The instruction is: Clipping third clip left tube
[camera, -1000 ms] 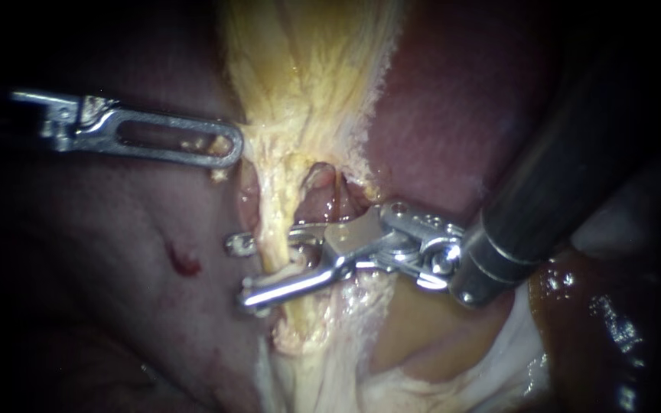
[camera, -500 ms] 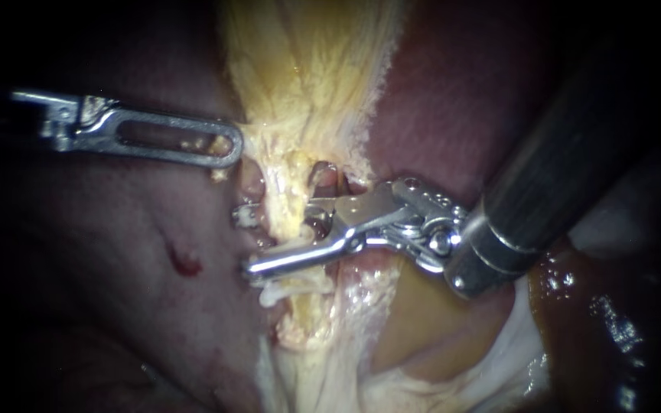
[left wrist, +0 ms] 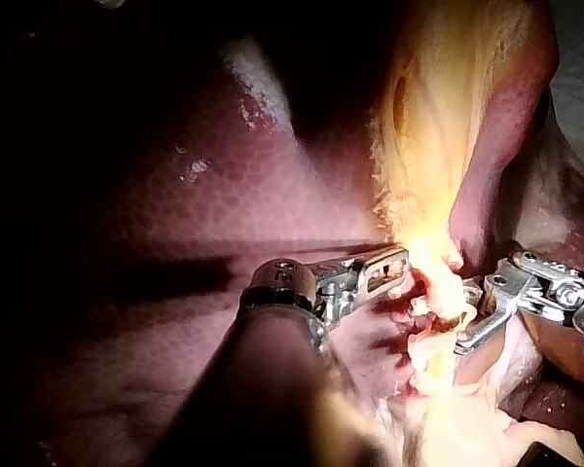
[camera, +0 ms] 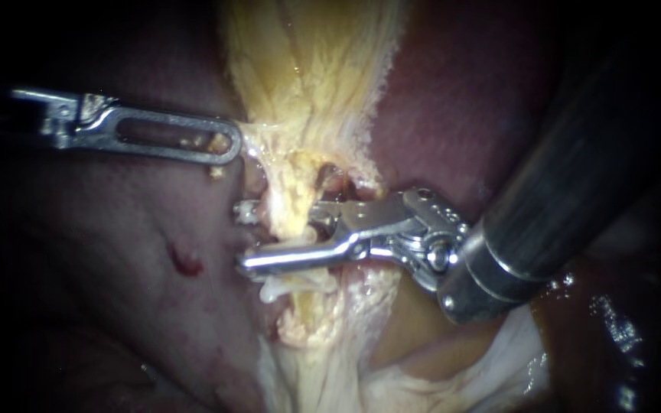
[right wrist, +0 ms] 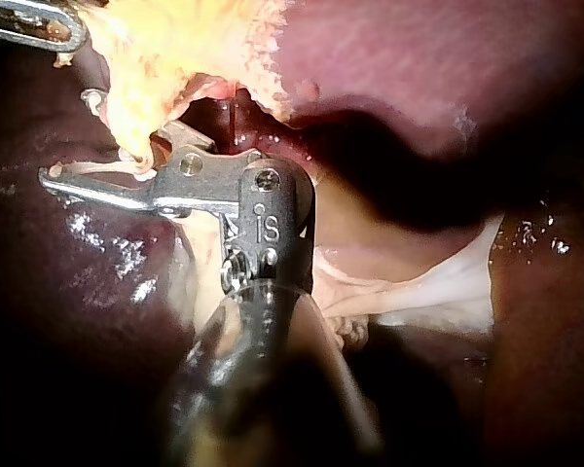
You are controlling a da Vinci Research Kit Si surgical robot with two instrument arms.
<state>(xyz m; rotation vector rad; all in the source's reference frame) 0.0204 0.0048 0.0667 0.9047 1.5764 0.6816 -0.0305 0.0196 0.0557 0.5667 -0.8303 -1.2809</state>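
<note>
Right pincer (camera: 245, 237) stands released but astride the left tube (camera: 288, 218). One jaw passes on the tube's far side and the other crosses its near side, with a gap between them. Over the last second this instrument has slid along the tube towards the far end, and its jaws now lie more level across it.

Behind all this the liver (camera: 437, 99) has not shifted. The yellow tissue (camera: 307, 69) hangs in the same place, drawn taut to the left. The left pincer (camera: 227, 149) holds its spot, clenched on that tissue's left edge, and in the left wrist view its tip sits against the bright tissue.

The left tube runs from far to near through the middle of the scene. It lies left of a redder strand and is now framed squarely by the right jaws. A small white clip (camera: 277, 288) shows on the tube just on the near side of the lower jaw. A second ago that white piece lay level with that jaw.

I judge that the right instrument has cleared the clip already in place and settled on a fresh stretch of tube beyond it. The squeeze has not yet come. Whether a clip is loaded between the jaws cannot be told.
</note>
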